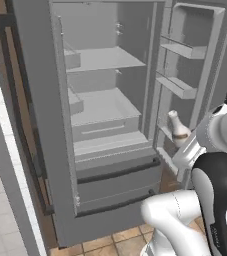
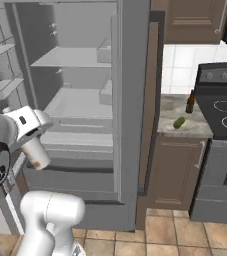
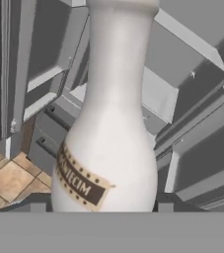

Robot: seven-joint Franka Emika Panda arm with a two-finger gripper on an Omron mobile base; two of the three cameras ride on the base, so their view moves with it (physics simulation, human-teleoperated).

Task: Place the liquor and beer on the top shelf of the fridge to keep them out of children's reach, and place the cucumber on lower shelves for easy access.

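Holding the liquor (image 3: 108, 128) out in front of the open fridge (image 1: 40, 100), gripper (image 1: 181, 146) clamped around the bottle's fat lower body, fingers (image 3: 37, 206) just poking up on either side of it at 6 o'clock in the hand view. Bottle leaning a bit, neck pointing toward 11 o'clock in the left base view, hanging in the air by the right door's bins (image 1: 177, 85), not resting on anything. Brown label band visible low on the body; lettering too blurry to read for sure.

Top shelf (image 1: 102, 59) bare, sitting at about 10 o'clock from the bottle. Same for the lower shelves (image 1: 102, 105) underneath, with grey drawers (image 1: 117, 175) below those.

Over in the right base view: beer (image 2: 190, 102) standing upright on the speckled counter (image 2: 177, 130) at 3 o'clock from the fridge, cucumber (image 2: 179, 122) lying just beside it, toward 7 o'clock. Both right next to the dark stove (image 2: 222, 112).
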